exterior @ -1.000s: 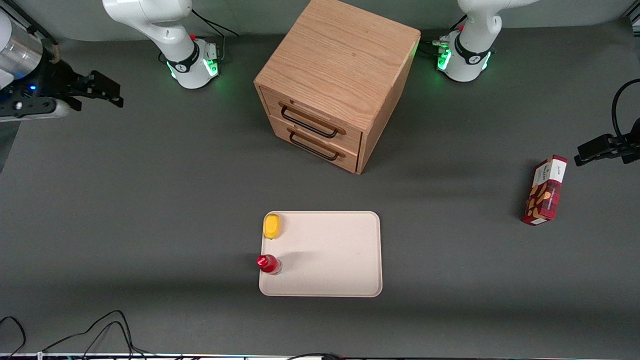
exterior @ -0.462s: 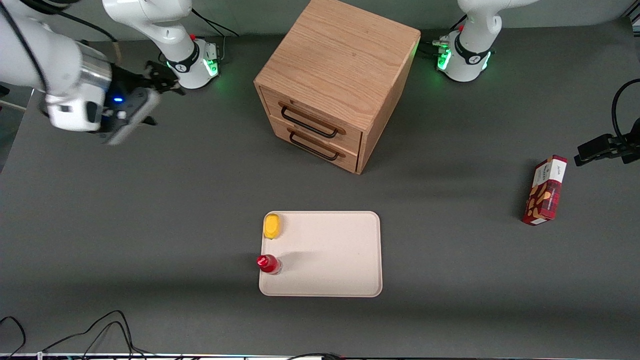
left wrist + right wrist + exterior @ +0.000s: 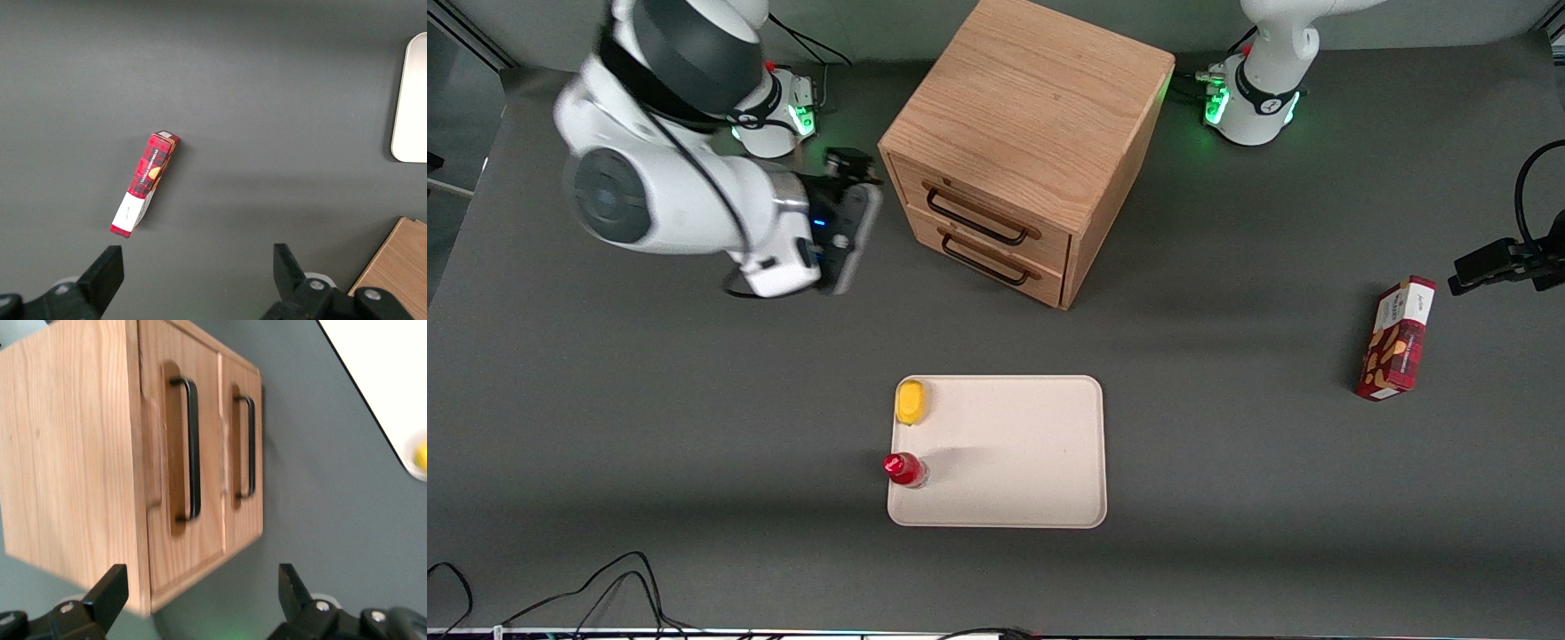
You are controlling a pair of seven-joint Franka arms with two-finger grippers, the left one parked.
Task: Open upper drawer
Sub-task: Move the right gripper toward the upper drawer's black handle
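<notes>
The wooden cabinet stands at the table's middle, far from the front camera. The upper drawer is shut, with its black bar handle standing out from its front. The lower drawer below it is shut too. My right gripper hovers beside the cabinet's front corner, toward the working arm's end, not touching it. In the right wrist view the upper drawer and its handle lie ahead of the gripper, whose fingers are spread wide and empty.
A cream tray lies nearer the front camera than the cabinet, with a yellow object and a red bottle on its edge. A red box lies toward the parked arm's end.
My right arm has swung in from the working arm's end of the table to just beside the cabinet's front. The drawers have not moved.
</notes>
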